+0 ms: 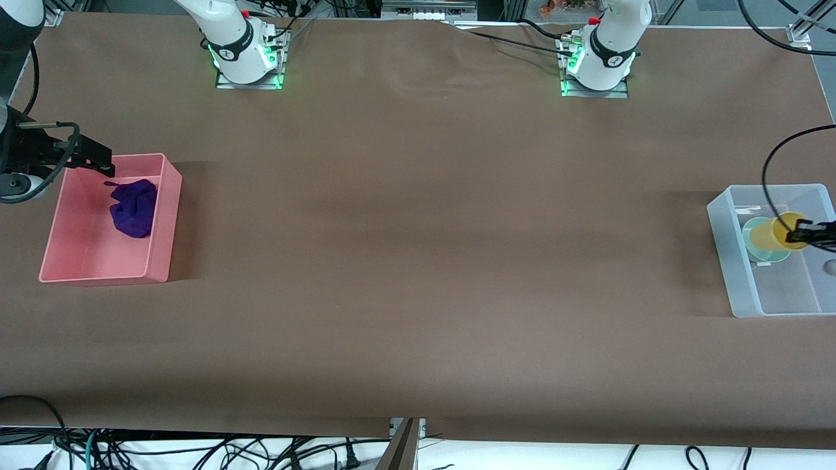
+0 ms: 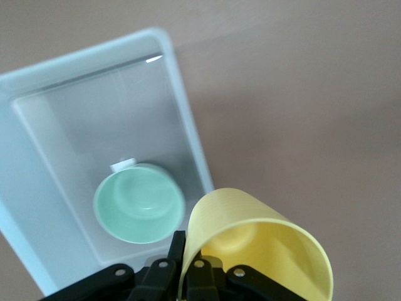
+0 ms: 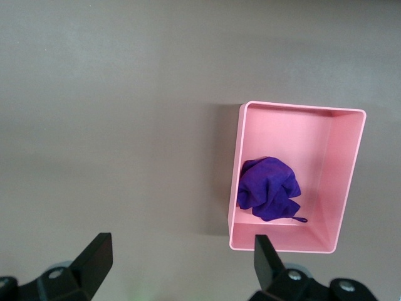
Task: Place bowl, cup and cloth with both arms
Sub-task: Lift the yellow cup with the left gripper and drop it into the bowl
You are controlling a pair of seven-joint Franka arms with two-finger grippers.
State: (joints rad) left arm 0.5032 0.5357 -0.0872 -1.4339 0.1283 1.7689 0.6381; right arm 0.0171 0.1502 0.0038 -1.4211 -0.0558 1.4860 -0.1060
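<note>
Left gripper [image 2: 182, 276], jaws pinching the small bright yellow plastic cup [image 1: 778, 232] by its rim, hangs over the pale mint-green glossy bowl [image 2: 139, 203] inside the clear plastic bin [image 1: 744, 287] at the left arm's edge of the surface. Right gripper [image 3: 178, 260], jaws wide and empty, waits over the pink bin [image 1: 162, 222] that holds the bunched purple cloth [image 1: 134, 207].

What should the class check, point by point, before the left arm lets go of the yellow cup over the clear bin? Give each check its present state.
1. Left gripper grips the cup by its wall: ok.
2. Cup is over the clear bin, above the bowl that sits inside it: ok.
3. Cup is upright for release: not ok, it hangs tilted.
4. Bowl sits upright on the bin floor: ok.
5. Cloth lies inside the pink bin: ok.
6. Right gripper is open, holds nothing and is above the pink bin's edge: ok.
</note>
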